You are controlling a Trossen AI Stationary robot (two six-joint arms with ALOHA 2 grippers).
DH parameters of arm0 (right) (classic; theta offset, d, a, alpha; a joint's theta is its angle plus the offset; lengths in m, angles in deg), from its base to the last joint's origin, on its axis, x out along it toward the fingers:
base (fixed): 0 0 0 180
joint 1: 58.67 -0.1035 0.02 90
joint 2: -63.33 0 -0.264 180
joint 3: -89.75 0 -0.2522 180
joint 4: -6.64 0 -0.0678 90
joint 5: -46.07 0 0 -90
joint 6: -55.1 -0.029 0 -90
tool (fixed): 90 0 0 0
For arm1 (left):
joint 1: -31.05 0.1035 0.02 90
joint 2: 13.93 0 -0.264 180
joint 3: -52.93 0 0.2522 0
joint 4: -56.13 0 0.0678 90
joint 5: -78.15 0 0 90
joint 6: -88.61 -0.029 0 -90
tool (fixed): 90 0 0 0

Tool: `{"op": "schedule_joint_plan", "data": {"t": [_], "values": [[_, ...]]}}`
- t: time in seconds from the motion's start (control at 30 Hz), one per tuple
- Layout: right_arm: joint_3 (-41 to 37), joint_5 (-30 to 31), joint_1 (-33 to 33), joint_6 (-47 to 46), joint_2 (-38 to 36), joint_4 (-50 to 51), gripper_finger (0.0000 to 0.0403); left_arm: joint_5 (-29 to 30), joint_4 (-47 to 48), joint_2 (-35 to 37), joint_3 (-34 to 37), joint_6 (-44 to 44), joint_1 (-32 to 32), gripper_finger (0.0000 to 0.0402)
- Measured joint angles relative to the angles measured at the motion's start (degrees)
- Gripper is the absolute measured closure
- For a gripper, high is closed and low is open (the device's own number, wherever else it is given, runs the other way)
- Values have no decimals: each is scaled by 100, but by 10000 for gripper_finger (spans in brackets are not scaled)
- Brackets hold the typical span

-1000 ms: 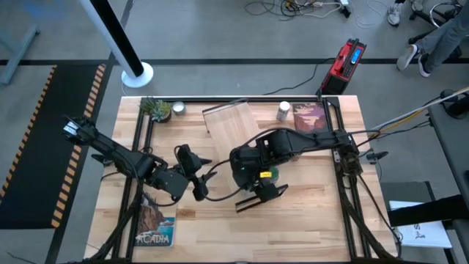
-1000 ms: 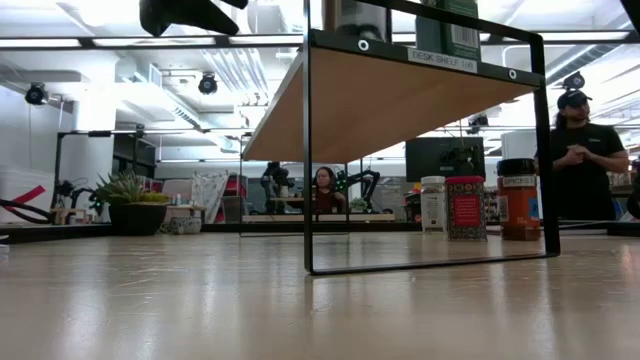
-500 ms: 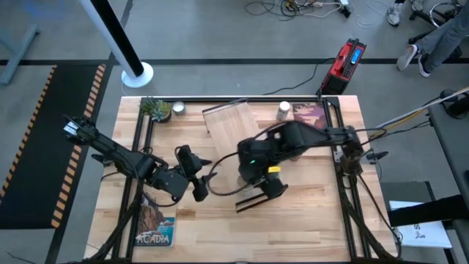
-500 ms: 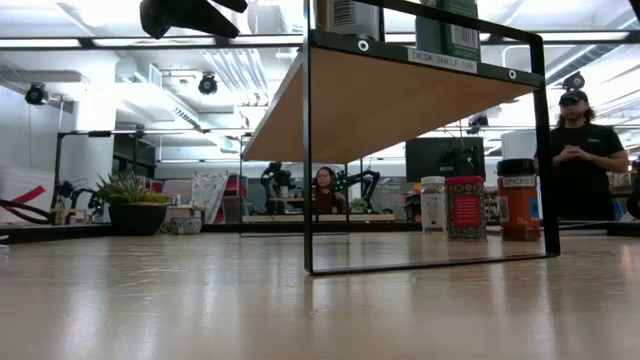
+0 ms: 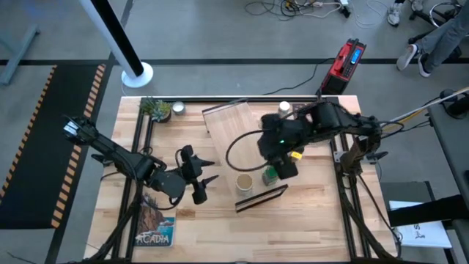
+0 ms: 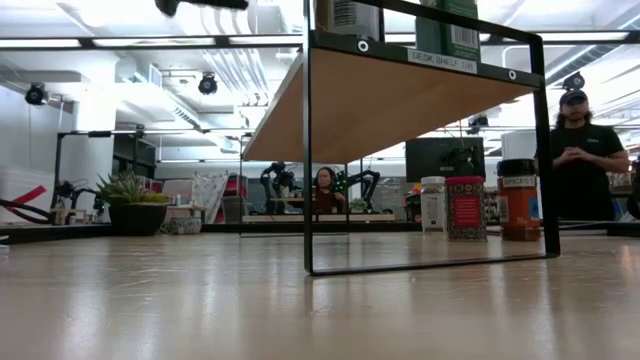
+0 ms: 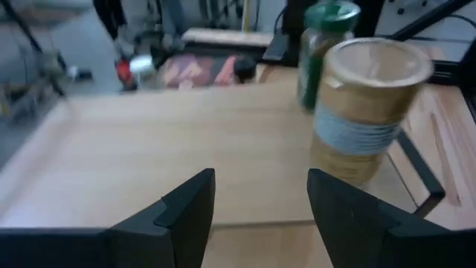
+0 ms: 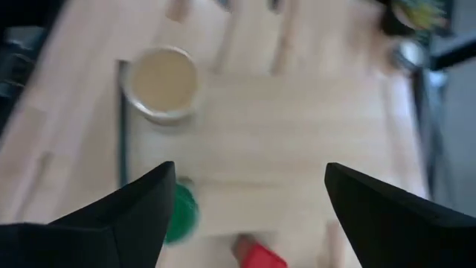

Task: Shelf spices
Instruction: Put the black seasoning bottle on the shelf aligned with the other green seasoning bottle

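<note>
The shelf [image 5: 233, 130] is a light-wood board raised on a thin black frame [image 6: 306, 160], with a dark strip [image 5: 261, 197] at its near end. A tan-lidded jar [image 5: 244, 182] and a green-lidded jar [image 5: 270, 175] stand on that near end. Both also show in the left wrist view, tan-lidded jar [image 7: 368, 112] and green-lidded jar [image 7: 326, 45]. My right gripper [image 8: 249, 171] hovers open above the board, just right of the green-lidded jar. My left gripper [image 7: 260, 179] is open, left of the shelf, pointing at the tan-lidded jar. A white-capped jar [image 6: 433, 205], a red tin [image 6: 465, 208] and a black-lidded jar [image 6: 518, 198] stand on the table beyond.
A potted plant [image 5: 156, 108] and a small silver dish [image 5: 178, 108] sit at the far left. One book [image 5: 311, 117] lies at the far right, another [image 5: 154, 227] at the near left. A person [image 6: 580, 150] stands beyond the table.
My right gripper has swung from over the shelf's near end toward the table's far right, uncovering the tan-lidded jar and the green-lidded jar, which stand on the board. My left gripper has risen a little.
</note>
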Motion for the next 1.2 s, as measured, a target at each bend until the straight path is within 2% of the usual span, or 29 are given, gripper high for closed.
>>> {"op": "schedule_joint_plan", "data": {"t": [0.3,0.47,0.63,0.8,1.2], "values": [[-95,1175,194,-797,-559,90,96,1140,-1658,1,303,-2062,-569,198],[-583,1301,252,-1323,-1025,79,108,1230,-2900,1,712,-2801,-643,198],[-1578,1303,248,-1620,-1518,-36,118,1228,-4503,0,1398,-3523,-651,198],[-2746,1367,243,-1661,-2072,-649,123,1200,-5812,1,1851,-4091,-651,198],[-5665,1484,243,-1817,-3719,-2502,114,1189,-5901,1,1829,-4183,-651,198]]}}
